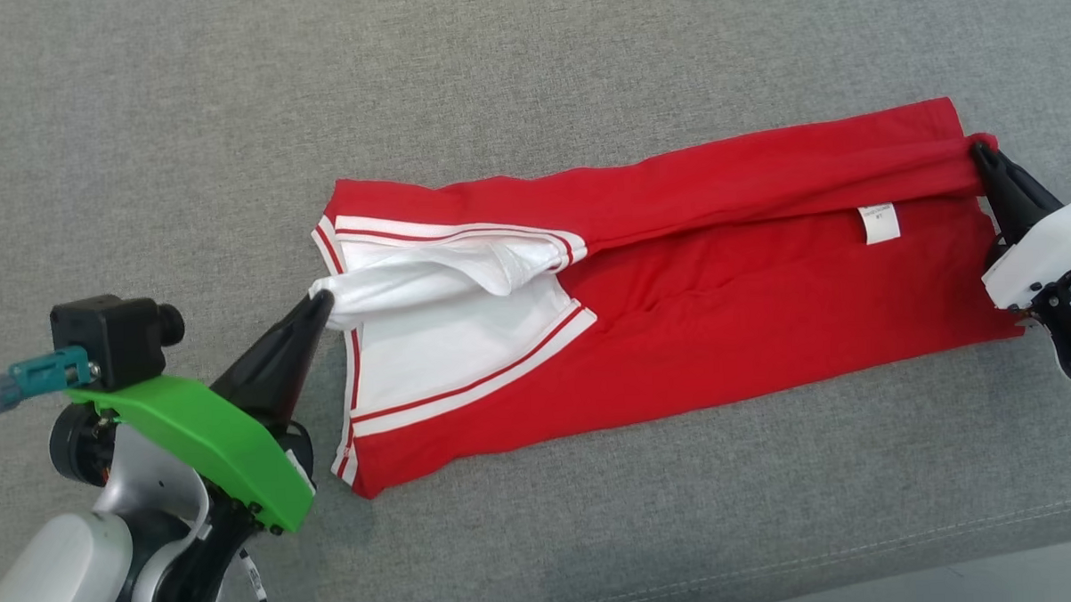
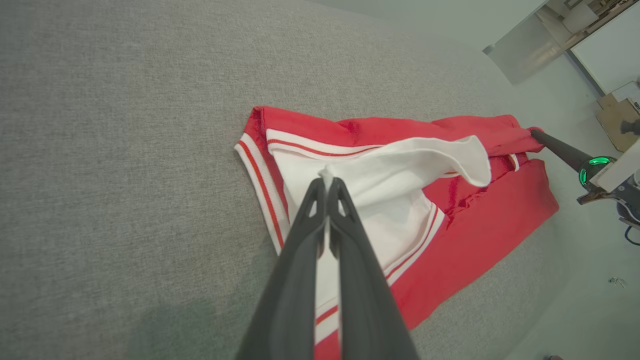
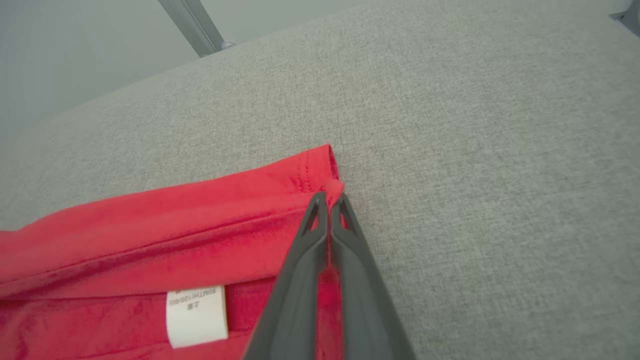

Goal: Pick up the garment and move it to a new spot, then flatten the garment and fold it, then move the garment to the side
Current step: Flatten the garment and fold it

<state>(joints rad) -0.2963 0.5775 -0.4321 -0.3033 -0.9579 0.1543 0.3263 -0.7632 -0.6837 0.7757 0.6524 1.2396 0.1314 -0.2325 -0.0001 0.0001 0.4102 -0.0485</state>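
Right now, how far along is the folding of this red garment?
Done: the garment lies flat on the grey surface, one long edge folded over. In hand: the left gripper pinches its white flap, the right gripper its red hem corner, both shut. Left: finishing the fold and moving it aside.

From above, the head camera looks steeply down on the whole length of the red garment [image 1: 768,328] on the grey desk [image 1: 527,70]. The left wrist camera sights closely along the left end effector [image 2: 327,181] from the garment's white-collared end toward its far hem. The right wrist camera hovers close over that hem corner behind the right end effector [image 3: 330,197], sharing the white label [image 3: 196,315] with the head view.
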